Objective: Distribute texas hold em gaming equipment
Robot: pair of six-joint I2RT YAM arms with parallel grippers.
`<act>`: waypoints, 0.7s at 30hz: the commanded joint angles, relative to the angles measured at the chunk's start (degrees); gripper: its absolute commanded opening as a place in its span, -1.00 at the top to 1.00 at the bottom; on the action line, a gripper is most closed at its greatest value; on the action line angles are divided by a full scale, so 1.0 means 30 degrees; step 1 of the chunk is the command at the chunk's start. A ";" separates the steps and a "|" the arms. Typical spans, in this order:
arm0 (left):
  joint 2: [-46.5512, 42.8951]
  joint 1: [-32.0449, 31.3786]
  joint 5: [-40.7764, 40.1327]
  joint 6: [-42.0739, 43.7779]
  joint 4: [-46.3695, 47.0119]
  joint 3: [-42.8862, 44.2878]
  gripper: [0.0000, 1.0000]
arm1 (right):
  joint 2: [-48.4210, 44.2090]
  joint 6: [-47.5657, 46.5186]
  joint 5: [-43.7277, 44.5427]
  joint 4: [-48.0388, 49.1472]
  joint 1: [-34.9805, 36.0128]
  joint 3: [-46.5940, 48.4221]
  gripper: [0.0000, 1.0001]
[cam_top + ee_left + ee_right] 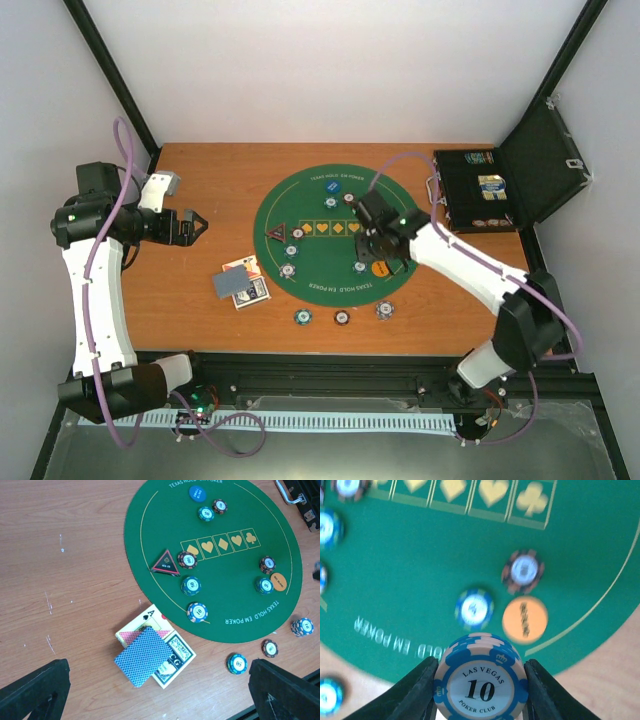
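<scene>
Chip stack point(480, 680), blue-and-peach striped, marked 10, sits clamped in right tool point(480, 692); left tool point(198, 226) gapes wide, empty.

Matt green felt mat point(235, 580); scuffed wood-grain table point(75, 555); smooth plastic-looking chip point(480, 685).

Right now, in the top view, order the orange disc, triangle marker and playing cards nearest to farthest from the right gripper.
From the right gripper:
1. Orange disc, right beside it.
2. Triangle marker, left on the mat.
3. Playing cards, off the mat, left.
</scene>
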 commanded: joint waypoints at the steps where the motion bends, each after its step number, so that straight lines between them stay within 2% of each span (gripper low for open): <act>1: -0.0027 0.0127 0.0093 0.0229 -0.0032 0.0283 -1.00 | 0.2849 -0.1810 0.0526 0.0338 -0.2089 0.3579 0.39; 11: 0.0247 0.0112 0.0326 0.0374 -0.0171 0.0311 -1.00 | 1.3696 -0.3482 -0.0162 -0.0551 -0.5112 1.4980 0.42; 17: 0.0406 0.0112 0.0429 0.0592 -0.0321 0.0407 -1.00 | 1.7607 -0.3705 -0.0365 -0.1343 -0.5973 1.9738 0.42; 21: 0.0436 0.0112 0.0305 0.0680 -0.0260 0.0429 -1.00 | 1.9299 -0.3823 -0.0635 -0.1690 -0.6383 2.1772 0.41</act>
